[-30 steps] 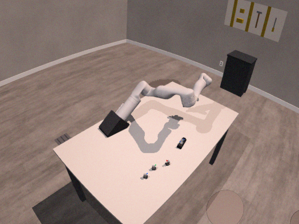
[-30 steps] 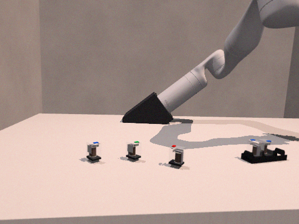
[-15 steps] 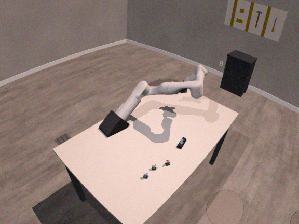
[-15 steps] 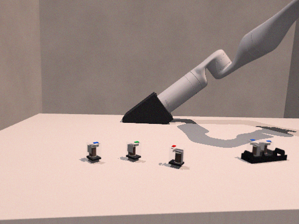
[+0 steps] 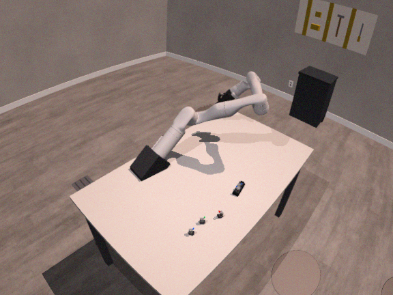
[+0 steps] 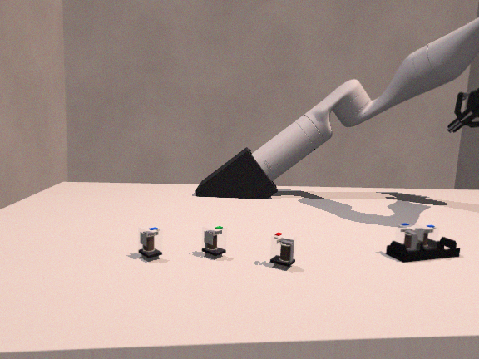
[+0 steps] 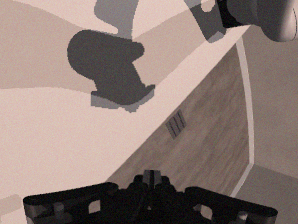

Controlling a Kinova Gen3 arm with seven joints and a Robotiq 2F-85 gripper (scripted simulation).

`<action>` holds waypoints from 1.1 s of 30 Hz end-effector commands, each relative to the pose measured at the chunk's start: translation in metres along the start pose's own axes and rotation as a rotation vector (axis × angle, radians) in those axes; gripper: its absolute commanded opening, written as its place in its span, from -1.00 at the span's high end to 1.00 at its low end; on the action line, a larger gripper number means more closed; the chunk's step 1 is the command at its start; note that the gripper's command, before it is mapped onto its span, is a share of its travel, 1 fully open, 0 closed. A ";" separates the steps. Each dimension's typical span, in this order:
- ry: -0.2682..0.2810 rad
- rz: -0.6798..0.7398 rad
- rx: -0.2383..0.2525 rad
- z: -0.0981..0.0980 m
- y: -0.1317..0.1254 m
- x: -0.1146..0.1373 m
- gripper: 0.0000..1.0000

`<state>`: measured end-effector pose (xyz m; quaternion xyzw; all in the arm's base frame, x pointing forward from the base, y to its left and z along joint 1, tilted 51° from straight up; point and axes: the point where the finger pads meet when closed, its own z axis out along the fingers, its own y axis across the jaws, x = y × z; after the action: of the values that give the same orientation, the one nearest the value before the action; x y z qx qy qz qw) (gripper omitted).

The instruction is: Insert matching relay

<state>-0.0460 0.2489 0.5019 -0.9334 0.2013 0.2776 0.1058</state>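
The black rack [image 5: 236, 192] lies on the table's right side and holds two relays with blue buttons [image 6: 416, 237]; its right-hand pocket [image 6: 445, 243] is empty. Three loose relays stand upright in a row near the front: blue button [image 6: 150, 241], green button [image 6: 214, 240], red button [image 6: 283, 249]. The same three show in the top view: blue [image 5: 191, 232], green [image 5: 202, 220], red [image 5: 220, 214]. My gripper [image 5: 222, 97] is shut and empty, high above the table's far edge, far from the relays and rack. It also shows at the right edge of the exterior view [image 6: 459, 120]. The wrist view [image 7: 152, 179] shows no relay.
The arm's black base [image 5: 149, 162] sits at the table's back edge. A black cabinet [image 5: 313, 95] stands on the floor by the far wall. The wrist view looks over the table's edge to the floor.
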 end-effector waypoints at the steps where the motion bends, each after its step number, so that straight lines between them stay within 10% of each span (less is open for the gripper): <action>1: 0.054 -0.056 -0.023 0.012 0.028 -0.029 1.00; 17: 0.205 -0.223 -0.184 0.029 0.208 -0.087 1.00; 33: 0.396 -0.384 -0.264 0.022 0.403 -0.045 1.00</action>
<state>-0.2557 -0.0669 0.4872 -0.9932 0.0189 0.1141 -0.0100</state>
